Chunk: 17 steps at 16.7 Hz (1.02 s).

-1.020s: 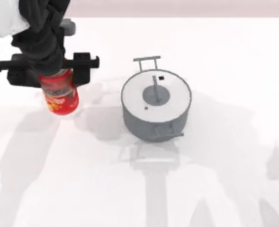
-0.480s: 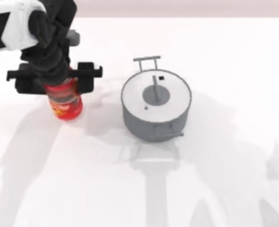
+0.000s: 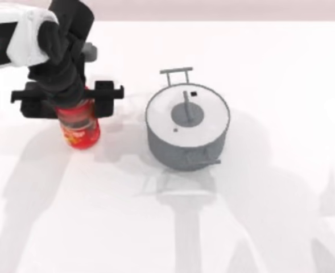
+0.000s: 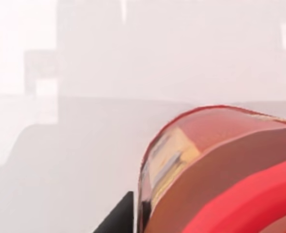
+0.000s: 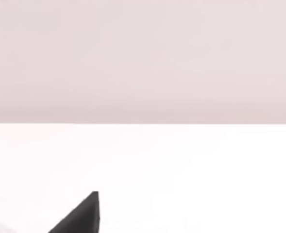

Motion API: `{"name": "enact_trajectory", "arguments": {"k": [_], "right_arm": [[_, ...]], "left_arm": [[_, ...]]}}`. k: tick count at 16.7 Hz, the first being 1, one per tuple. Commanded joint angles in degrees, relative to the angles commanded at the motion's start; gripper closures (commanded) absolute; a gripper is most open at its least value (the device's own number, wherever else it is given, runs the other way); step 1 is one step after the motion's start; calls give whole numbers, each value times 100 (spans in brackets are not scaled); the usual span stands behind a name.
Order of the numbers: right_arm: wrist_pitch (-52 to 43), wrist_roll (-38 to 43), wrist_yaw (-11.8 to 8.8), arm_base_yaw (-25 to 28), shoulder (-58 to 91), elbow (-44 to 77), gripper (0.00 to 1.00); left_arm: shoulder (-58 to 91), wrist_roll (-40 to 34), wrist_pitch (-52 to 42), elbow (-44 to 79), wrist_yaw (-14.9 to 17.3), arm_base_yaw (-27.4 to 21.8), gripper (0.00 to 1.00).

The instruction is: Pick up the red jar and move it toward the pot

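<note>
Near the table's left edge, the red jar point(image 3: 80, 126) is pinched by its upper part between the fingers of the left gripper point(image 3: 70, 102), seemingly so it can be carried toward the pot point(image 3: 187, 128) standing apart at the table's middle.

Left hand point(image 3: 76, 108) closed, pointing down at table's left — right arm parked.

The jar point(image 3: 80, 126) was placed on the counter point(image 3: 269, 216) toward its left side, beneath the left end effector point(image 3: 70, 102). The pot point(image 3: 187, 128) was set near the middle, to the jar's right, apart from it.
</note>
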Motion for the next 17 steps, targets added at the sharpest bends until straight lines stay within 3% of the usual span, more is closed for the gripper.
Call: {"name": "enact_trajectory", "arguments": {"k": [11,17], "right_arm": [[0,0,0,0,0,0,0],[0,0,0,0,0,0,0]], "left_arm": [[0,0,0,0,0,0,2],[0,0,0,0,0,0,0]]}}
